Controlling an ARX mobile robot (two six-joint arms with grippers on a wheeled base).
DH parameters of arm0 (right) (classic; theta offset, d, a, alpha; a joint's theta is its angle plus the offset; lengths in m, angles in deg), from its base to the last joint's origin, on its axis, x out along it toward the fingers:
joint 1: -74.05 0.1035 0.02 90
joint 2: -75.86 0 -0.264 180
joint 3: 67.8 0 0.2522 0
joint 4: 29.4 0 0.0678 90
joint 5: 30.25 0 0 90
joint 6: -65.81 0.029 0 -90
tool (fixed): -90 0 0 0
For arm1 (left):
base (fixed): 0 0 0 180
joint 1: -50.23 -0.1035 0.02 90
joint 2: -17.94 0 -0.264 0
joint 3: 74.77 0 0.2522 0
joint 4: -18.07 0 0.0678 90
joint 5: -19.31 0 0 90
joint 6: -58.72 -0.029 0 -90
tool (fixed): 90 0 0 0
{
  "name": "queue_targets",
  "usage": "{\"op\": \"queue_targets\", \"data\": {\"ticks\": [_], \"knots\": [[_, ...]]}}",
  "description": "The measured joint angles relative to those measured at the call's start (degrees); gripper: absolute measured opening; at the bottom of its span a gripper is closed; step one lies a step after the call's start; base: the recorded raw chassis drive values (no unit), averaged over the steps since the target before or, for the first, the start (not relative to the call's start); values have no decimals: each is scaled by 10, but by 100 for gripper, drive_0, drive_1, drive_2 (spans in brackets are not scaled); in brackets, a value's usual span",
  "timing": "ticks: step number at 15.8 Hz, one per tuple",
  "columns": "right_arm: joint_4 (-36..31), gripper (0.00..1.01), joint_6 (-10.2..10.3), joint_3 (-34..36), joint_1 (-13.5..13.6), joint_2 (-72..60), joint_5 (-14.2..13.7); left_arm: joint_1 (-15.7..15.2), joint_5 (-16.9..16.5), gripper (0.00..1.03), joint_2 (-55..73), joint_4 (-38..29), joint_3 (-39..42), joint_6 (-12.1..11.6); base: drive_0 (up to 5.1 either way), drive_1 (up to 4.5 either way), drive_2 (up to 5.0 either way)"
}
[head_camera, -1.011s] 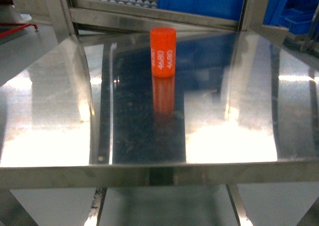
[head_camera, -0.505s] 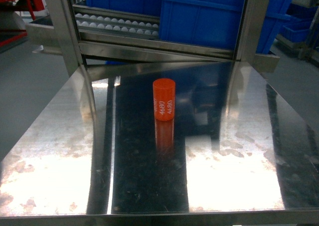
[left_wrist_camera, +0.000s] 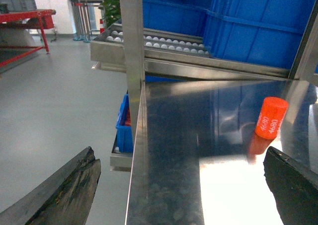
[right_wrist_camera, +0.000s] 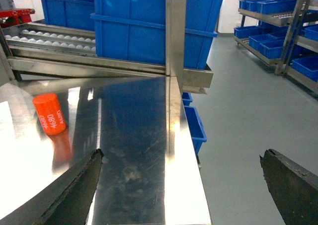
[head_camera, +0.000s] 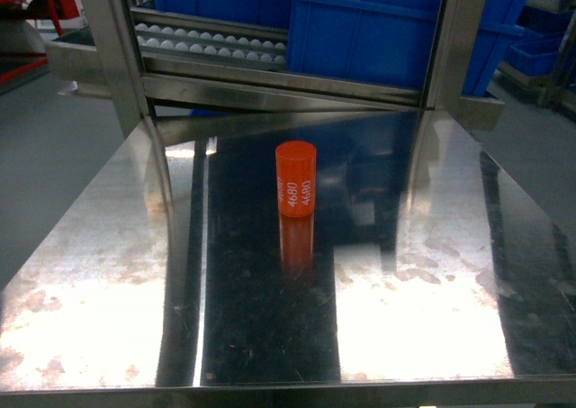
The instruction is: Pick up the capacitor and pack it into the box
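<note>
Nothing has shifted since half a second ago: capacitor [head_camera: 296, 179] stands upright mid-bench [head_camera: 432, 273], untouched, both tools [left_wrist_camera: 181, 185] [right_wrist_camera: 181, 185] gaping wide and empty, ready for approach.

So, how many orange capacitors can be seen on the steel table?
1. The orange capacitor stands upright near the middle of the steel table, toward its far edge, in front of the roller rack. No other one is visible.
</note>
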Motion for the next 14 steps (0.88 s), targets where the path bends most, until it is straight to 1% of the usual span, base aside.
{"op": "queue_targets", "data": {"ticks": [7,8,9,10,11,12,13,14], "knots": [[0,98,0,0,0,0,0,0,0,98,0,0,0,0,0,0,0],[0,98,0,0,0,0,0,2,-17,98,14,28,-7,2,0,0,0],[0,98,0,0,0,0,0,36,-4,98,108,-44,-9,3,0,0,0],[0,98,0,0,0,0,0,78,9,98,225,-144,-15,4,0,0,0],[0,98,0,0,0,0,0,108,9,98,355,-253,-37,0,0,0,0],[0,98,0,0,0,0,0,130,8,98,487,-352,-88,-5,0,0,0],[0,98,0,0,0,0,0,157,-7,98,606,-432,-146,-16,0,0,0],[0,98,0,0,0,0,0,184,-12,98,717,-482,-206,-26,0,0,0]]}}
